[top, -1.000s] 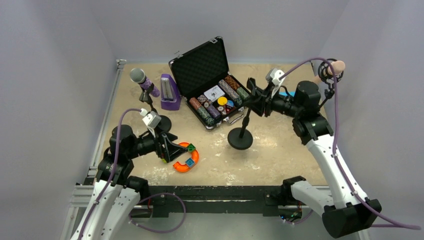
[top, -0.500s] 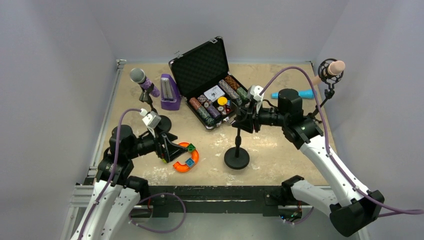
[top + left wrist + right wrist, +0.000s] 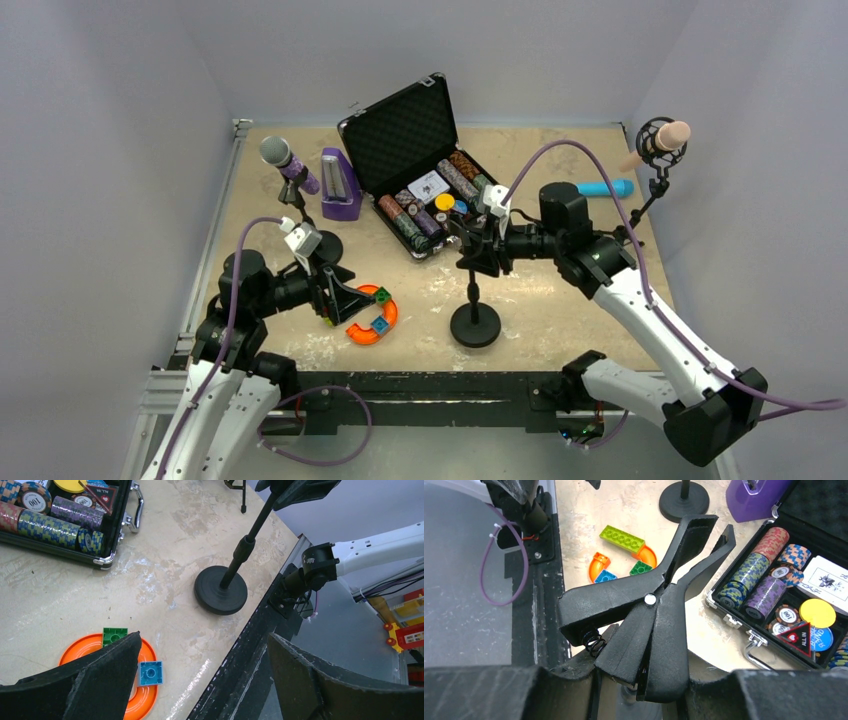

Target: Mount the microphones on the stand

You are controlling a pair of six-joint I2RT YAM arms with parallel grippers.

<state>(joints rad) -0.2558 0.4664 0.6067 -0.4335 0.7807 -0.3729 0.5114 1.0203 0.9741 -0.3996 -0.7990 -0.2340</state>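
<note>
My right gripper [image 3: 482,250] is shut on the black spring clip [image 3: 659,615] at the top of an empty stand [image 3: 475,322], whose round base sits on the table near the front middle. The clip is held between the pads in the right wrist view. The glittery purple microphone [image 3: 288,162] sits in a stand at the back left. The pale pink microphone [image 3: 672,133] sits in a stand at the back right. The cyan microphone [image 3: 604,187] lies on the table behind my right arm. My left gripper [image 3: 342,300] is open and empty beside an orange toy; the empty stand [image 3: 221,590] shows beyond its fingers.
An open black case of poker chips [image 3: 430,205] stands at the back middle. A purple metronome-shaped box [image 3: 340,185] is beside it. An orange curved toy with small bricks [image 3: 372,318] lies front left. The table's front rail [image 3: 250,650] runs along its near edge.
My right arm has carried the stand left and toward the near edge, which uncovers the cyan microphone behind it. The left arm has not moved.
</note>
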